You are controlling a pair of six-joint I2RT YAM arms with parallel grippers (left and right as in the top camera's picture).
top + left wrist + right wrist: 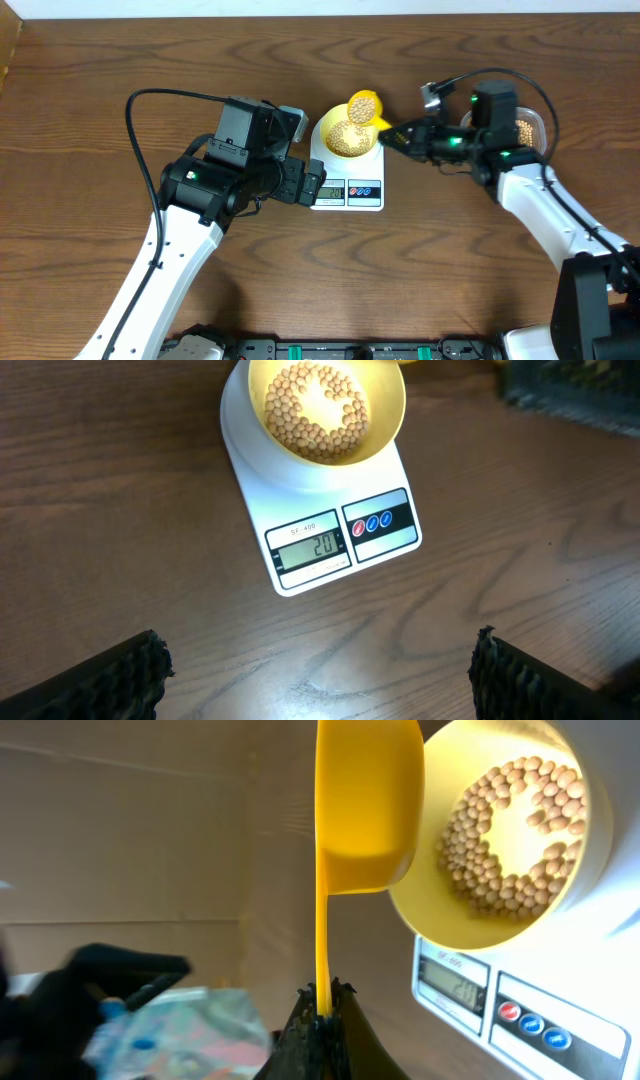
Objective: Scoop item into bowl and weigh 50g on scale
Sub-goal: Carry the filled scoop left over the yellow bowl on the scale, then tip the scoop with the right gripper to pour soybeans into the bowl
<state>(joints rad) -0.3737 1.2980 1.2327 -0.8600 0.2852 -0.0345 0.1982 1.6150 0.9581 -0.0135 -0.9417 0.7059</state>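
The right gripper point(322, 1005) clamps the scoop point(365, 810) by its handle end. The scoop's length points away toward the bowl point(395, 410) of beans point(285, 415) on the scale point(260, 490). The left gripper point(315, 670) gapes wide.

Scale point(330, 505) disp. point(312, 547) "20", label point(303, 530) prob. "SF-400"

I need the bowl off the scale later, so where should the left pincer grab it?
Probably pinch the bowl by its thin rim from above, one finger inside and one outside, on the side away from the scoop. The rim is exposed there, beans ring the bare middle, and the open left pincer faces that side.
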